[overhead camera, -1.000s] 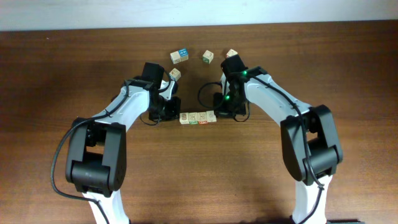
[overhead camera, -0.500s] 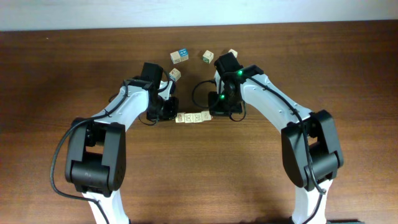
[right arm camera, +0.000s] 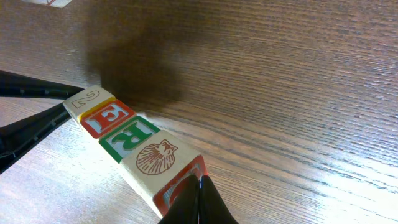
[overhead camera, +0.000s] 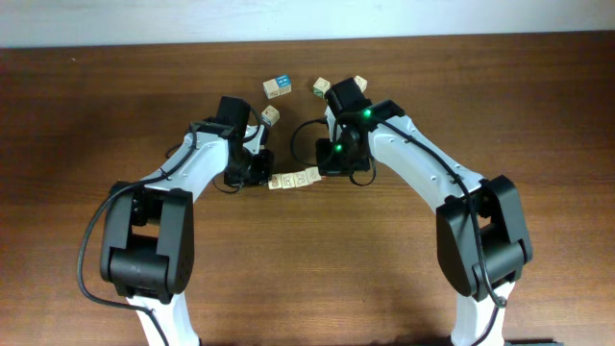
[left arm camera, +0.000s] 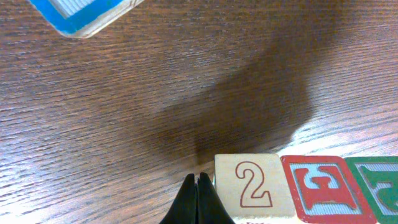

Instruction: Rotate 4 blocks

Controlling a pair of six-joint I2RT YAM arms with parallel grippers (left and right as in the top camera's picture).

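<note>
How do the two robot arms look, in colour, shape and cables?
Both the left arm and the right arm have white curved links joined by bulky black joint housings. A thin black cable loops beside the left arm's base, another near the right wrist. Small green lights glow on the right arm. The jaws are black and taper to thin points.

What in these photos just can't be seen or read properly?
- Overhead: prints on the row of four pale wooden cubes, too small to read.
- Left wrist: green-framed wooden cube cut off by right edge; blue-rimmed block cut off by top edge.
- Right wrist: shell-printed cube, red side face partly hidden by right tool.
</note>
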